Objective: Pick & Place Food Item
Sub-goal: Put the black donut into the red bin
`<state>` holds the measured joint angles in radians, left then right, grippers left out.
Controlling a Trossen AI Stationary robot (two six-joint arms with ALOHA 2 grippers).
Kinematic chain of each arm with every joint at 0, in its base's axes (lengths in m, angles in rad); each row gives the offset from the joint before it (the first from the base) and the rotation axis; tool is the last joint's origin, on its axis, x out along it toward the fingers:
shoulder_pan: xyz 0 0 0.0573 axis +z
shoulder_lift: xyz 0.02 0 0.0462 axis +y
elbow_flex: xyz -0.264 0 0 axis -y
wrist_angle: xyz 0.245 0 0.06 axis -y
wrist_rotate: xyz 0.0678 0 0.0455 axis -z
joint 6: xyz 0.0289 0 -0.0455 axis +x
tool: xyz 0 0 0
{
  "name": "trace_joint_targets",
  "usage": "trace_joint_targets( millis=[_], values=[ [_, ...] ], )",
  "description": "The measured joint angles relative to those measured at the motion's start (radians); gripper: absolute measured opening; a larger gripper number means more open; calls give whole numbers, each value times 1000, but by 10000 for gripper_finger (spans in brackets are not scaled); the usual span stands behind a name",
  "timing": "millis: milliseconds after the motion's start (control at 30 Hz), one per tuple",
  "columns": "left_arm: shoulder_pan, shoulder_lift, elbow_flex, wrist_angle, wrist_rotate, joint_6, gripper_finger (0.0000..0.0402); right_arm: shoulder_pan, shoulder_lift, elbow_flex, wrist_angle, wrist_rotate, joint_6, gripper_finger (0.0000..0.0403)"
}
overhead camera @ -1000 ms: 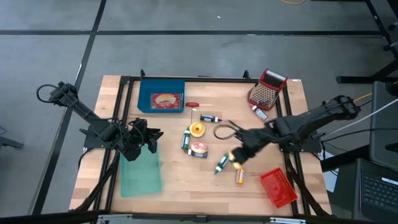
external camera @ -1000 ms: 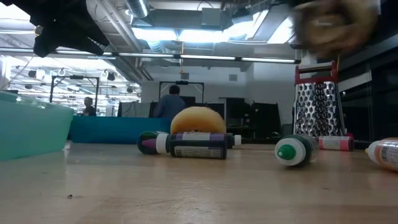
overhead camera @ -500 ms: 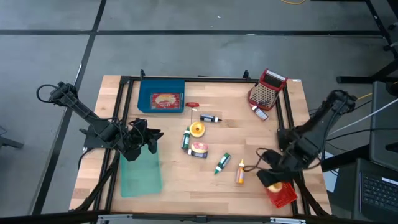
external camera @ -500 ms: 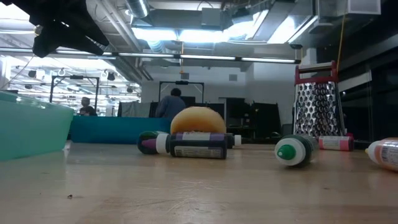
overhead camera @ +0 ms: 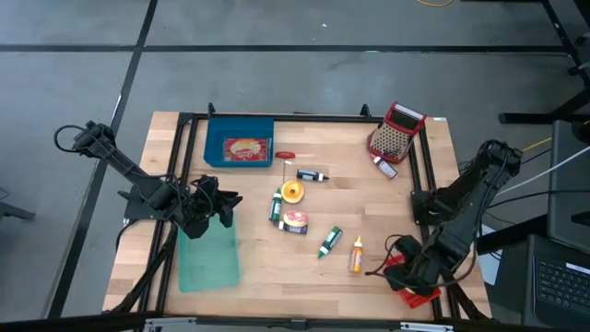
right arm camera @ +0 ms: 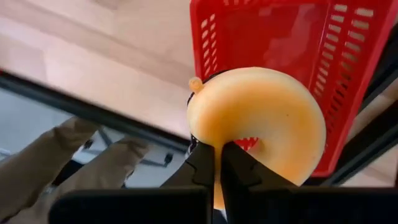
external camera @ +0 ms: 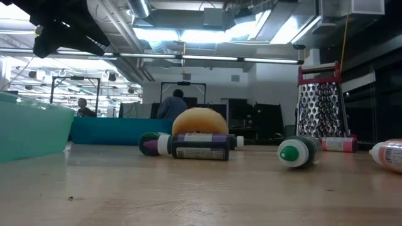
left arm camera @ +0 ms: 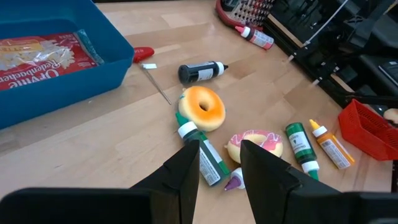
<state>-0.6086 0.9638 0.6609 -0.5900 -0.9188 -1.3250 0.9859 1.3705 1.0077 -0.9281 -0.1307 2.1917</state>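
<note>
My right gripper [overhead camera: 412, 273] hangs over the red basket [overhead camera: 421, 293] at the table's near right corner, shut on a pale orange donut [right arm camera: 261, 121]. In the right wrist view the basket [right arm camera: 292, 37] lies right under the donut. My left gripper [left arm camera: 219, 163] waits open over the teal bin [overhead camera: 208, 260] at the left, with nothing between its fingers. On the table's middle lie a yellow donut [overhead camera: 293, 192] and a pink-iced donut [overhead camera: 295, 221] among small bottles. My right gripper pinches the donut's ring at its edge [right arm camera: 217, 134] between its two fingers. The fingers come from above and point steeply down. The donut is lifted clear and hangs over the red basket's open top.
A blue bin with a food packet [overhead camera: 241, 148] stands at the far left and a metal grater [overhead camera: 395, 135] at the far right. Several small bottles [overhead camera: 328, 242] lie around the donuts. Black frame rails [overhead camera: 426, 184] run along the table's sides.
My right gripper has carried the pale donut from the table's middle toward the near right corner, to above the red basket. On the way it sank a little, tipped further downward and rolled. It stayed shut on the donut.
</note>
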Motion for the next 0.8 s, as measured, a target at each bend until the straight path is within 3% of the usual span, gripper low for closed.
trace_joint_targets(
  millis=[533,800],
  values=[
    [0,0,0,13,1,0,111,31,134,-25,1,-45,-34,8],
    [0,0,0,15,1,-4,111,40,134,-30,-2,-35,-37,64]
  ],
)
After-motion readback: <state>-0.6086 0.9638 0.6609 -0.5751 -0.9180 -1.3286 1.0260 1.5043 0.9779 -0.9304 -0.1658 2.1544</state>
